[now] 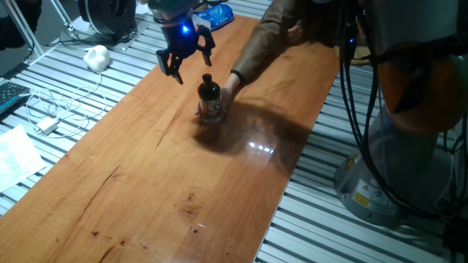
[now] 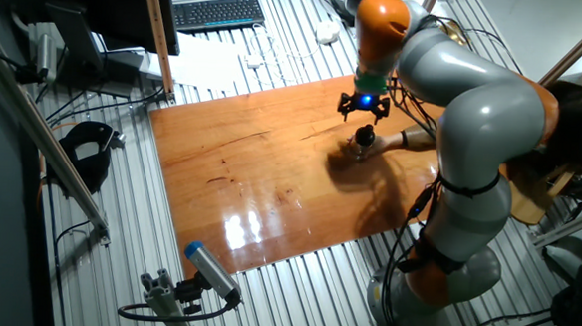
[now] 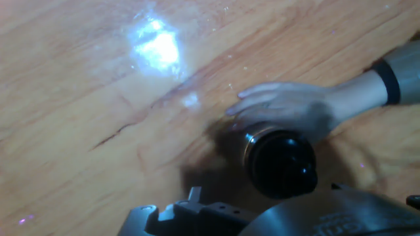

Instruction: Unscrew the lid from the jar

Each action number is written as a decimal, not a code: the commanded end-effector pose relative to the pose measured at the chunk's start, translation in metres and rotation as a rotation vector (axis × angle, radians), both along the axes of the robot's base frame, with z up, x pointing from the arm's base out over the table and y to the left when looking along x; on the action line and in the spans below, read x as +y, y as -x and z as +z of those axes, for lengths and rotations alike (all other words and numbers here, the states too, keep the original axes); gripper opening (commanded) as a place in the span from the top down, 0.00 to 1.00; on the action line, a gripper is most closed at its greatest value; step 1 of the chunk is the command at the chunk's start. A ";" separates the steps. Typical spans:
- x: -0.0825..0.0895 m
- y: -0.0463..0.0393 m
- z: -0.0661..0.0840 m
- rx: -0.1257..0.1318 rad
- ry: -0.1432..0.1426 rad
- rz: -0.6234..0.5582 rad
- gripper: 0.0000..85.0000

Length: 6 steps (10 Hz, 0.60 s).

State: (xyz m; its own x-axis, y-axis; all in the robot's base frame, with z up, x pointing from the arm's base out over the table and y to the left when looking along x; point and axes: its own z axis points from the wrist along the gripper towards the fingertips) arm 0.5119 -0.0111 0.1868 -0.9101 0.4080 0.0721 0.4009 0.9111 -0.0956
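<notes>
One jar [image 1: 210,107] stands upright on the wooden bench [image 1: 146,168], toward its far end and nearer the edge on the robot's side than the edge by the cables, with the black lid [image 1: 207,80] on top and, as far as can be judged, not yet loosened. A person's hand [image 1: 231,90] reaches in from the far end of the bench and rests against the glass body, steadying it. The gripper [image 1: 186,57] hangs in the air above the jar and a little off it toward the edge by the cables, clear of the lid, so the lid lies below the jaws and slightly toward the robot's side. The jar's long axis is vertical, and the fingers point down roughly along it but offset to one side; in the hand view the lid [image 3: 281,164] sits low and right of centre rather than between the fingers. The jaws stand spread apart, seemingly wider than the lid, holding and touching nothing. My judgement is that the coming move needs a short sideways shift to centre over the cap, then a straight descent, and the person's fingers [image 3: 262,98] lie close to that path.
</notes>
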 end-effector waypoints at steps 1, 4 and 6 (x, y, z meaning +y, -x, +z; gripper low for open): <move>-0.002 0.0010 -0.003 -0.024 0.022 0.032 0.00; -0.012 0.0024 -0.011 -0.038 0.029 0.082 0.00; -0.017 0.0064 -0.022 -0.063 0.022 0.087 0.00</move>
State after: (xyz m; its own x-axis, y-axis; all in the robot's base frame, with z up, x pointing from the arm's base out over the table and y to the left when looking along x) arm 0.5050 -0.0288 0.1645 -0.9446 0.3281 0.0050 0.3262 0.9407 -0.0927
